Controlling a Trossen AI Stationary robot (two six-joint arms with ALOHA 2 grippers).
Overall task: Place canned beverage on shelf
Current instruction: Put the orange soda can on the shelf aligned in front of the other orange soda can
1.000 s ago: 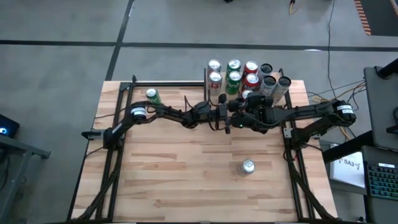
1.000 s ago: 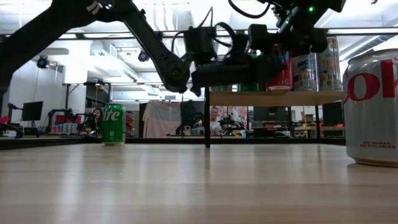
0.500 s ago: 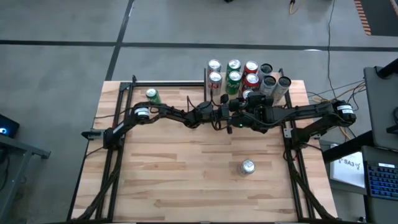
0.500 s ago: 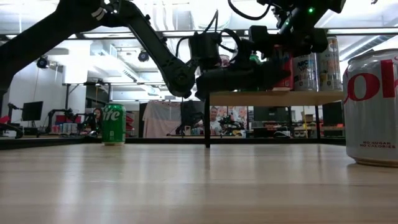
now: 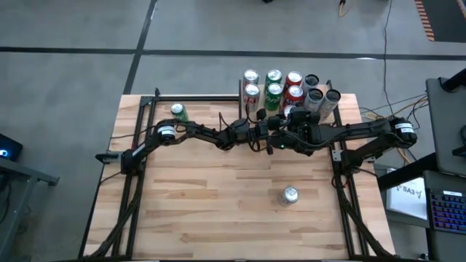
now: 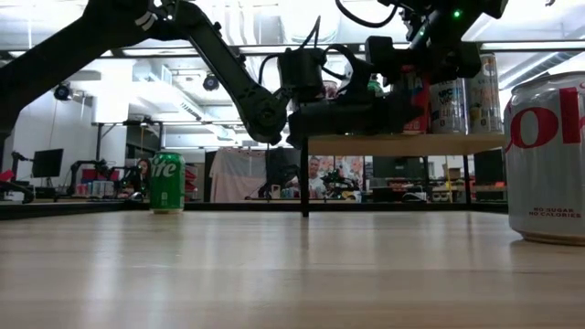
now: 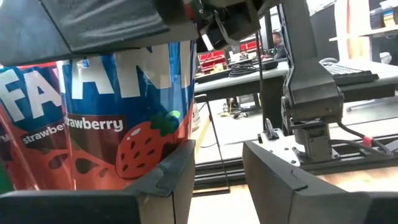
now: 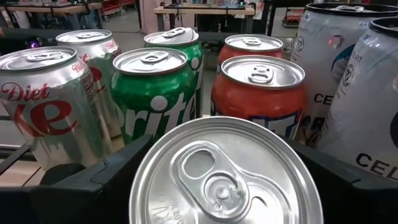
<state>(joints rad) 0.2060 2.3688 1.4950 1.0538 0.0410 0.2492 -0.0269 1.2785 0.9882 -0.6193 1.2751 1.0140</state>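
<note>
So the right pincer (image 5: 290, 113) is sitting around the strawberry can (image 8: 227, 180) at the front of the shelf (image 6: 402, 143), just ahead of the rows of cans (image 8: 155, 93) already parked there. Honestly I can't tell if it's gripping or loose, or whether the can is resting on the board. The left pincer (image 7: 217, 168) is hovering right beside that can, slightly parted and grasping nothing. Two more cans are standing on the surface (image 5: 218, 196): a green one (image 5: 178, 111) near the far left corner and a silver one (image 5: 290, 194) nearer the front.
</note>
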